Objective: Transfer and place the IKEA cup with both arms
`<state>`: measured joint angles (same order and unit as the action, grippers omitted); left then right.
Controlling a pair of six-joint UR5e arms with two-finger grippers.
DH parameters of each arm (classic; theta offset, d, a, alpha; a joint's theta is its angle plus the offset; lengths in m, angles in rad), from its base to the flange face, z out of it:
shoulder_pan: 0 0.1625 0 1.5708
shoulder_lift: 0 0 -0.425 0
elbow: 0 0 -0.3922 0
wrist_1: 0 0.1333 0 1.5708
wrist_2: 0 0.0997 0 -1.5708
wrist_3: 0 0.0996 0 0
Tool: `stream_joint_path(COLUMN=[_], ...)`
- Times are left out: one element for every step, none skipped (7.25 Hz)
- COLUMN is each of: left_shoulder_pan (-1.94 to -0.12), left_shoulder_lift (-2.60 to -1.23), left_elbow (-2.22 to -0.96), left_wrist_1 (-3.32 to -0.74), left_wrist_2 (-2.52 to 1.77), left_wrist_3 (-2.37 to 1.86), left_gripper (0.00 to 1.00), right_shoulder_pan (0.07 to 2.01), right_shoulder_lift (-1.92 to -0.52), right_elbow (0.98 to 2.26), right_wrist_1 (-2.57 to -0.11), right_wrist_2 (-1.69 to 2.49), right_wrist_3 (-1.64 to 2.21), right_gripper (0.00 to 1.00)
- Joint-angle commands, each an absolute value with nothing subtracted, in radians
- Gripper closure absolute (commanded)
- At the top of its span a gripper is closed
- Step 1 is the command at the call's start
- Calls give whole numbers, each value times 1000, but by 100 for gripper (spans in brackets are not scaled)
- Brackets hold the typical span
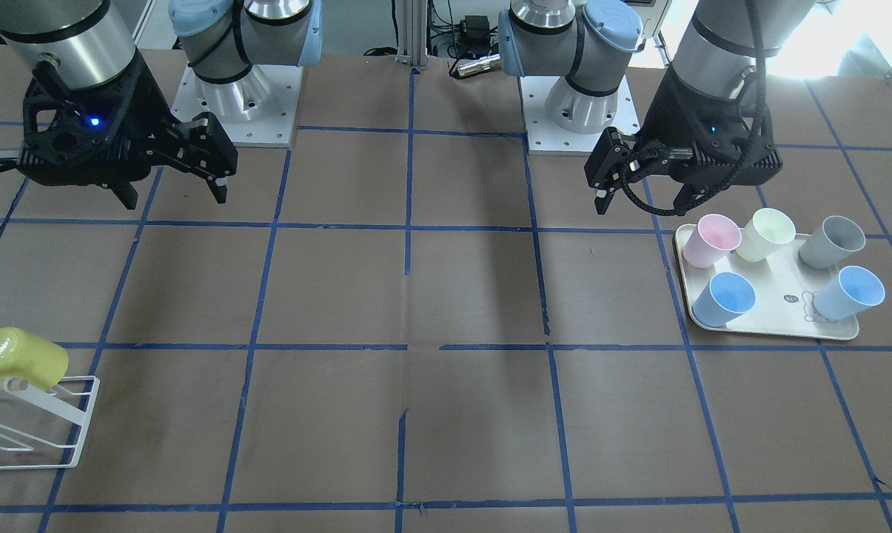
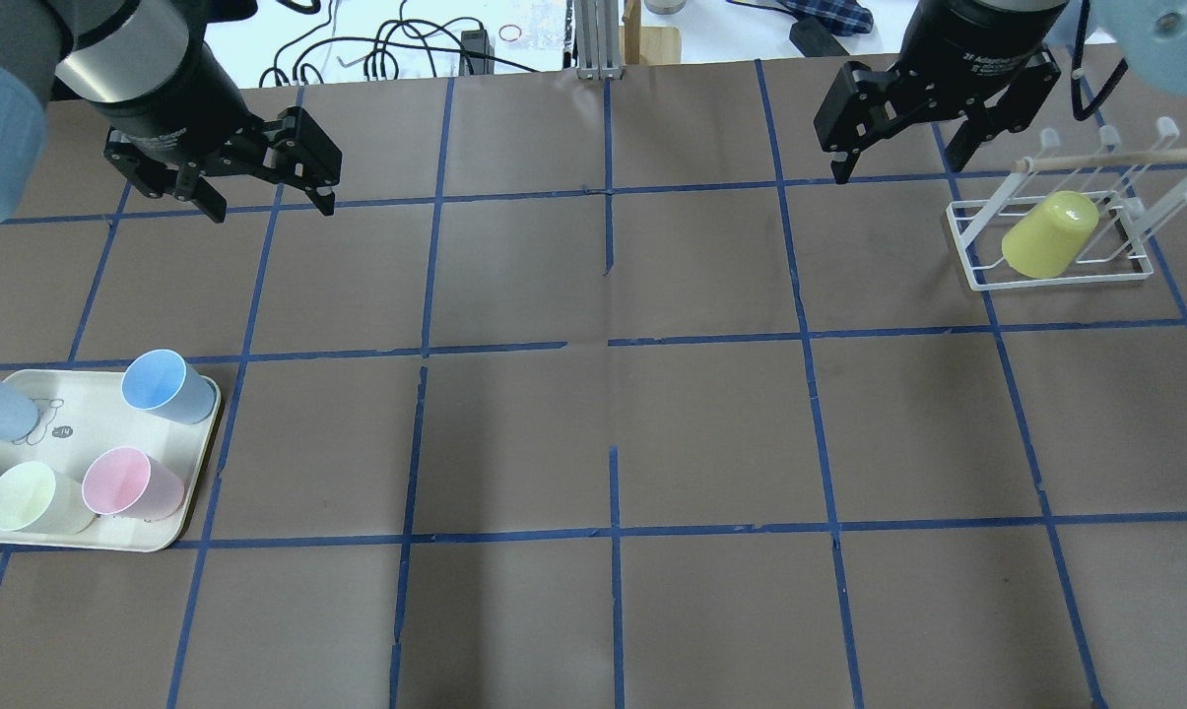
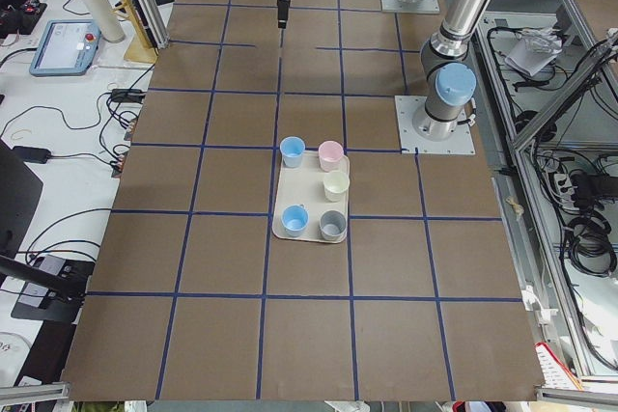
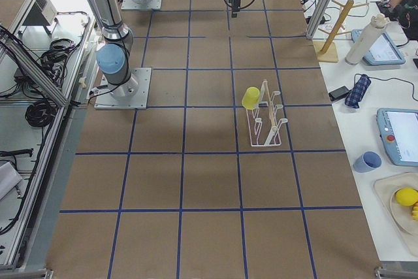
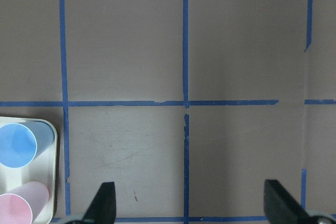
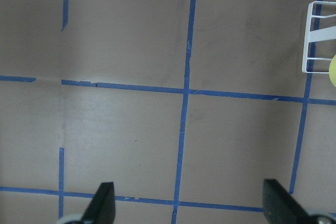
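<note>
The bright yellow IKEA cup (image 2: 1046,234) hangs upside down and tilted on a peg of the white wire rack (image 2: 972,246) at the table's right side. It also shows in the front view (image 1: 22,359) and the right-side view (image 4: 251,97), and as a sliver in the right wrist view (image 6: 333,69). My right gripper (image 2: 898,167) hovers open and empty just behind and left of the rack; its fingertips (image 6: 105,203) show apart over bare table. My left gripper (image 2: 270,205) hovers open and empty at the far left; its fingertips (image 5: 105,203) are wide apart.
A cream tray (image 2: 174,532) at the near left holds pink (image 2: 130,483), pale cream-yellow (image 2: 27,497), grey (image 1: 830,240) and two light-blue cups (image 2: 164,384). Blue tape lines grid the brown table. Both arm bases (image 1: 238,96) stand at the robot's edge.
</note>
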<state>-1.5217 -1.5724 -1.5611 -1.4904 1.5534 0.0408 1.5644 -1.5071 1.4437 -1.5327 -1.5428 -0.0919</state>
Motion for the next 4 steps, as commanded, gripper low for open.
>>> stream_joint_path(left_shoulder_pan=[-1522, -1522, -1522, -1522], left_shoulder_lift=[-1572, -1581, -1585, -1583], left_elbow=[-1565, -1560, -1559, -1560], left_wrist_1=[-1491, -1491, -1490, -1489], left_wrist_2=[1552, 1552, 1552, 1552], left_wrist_3=[40, 40, 38, 40], left_gripper=[0, 0, 0, 0], right_shoulder_pan=[1565, 1565, 1565, 1565], right_shoulder_lift=[-1509, -1511, -1509, -1511], right_elbow=[1445, 1445, 1445, 1445], right_wrist_1=[-1532, -1532, -1532, -1532], right_wrist_2=[-1543, -1545, -1543, -1545], right_wrist_3=[-92, -92, -92, -94], right_gripper=[0, 0, 0, 0])
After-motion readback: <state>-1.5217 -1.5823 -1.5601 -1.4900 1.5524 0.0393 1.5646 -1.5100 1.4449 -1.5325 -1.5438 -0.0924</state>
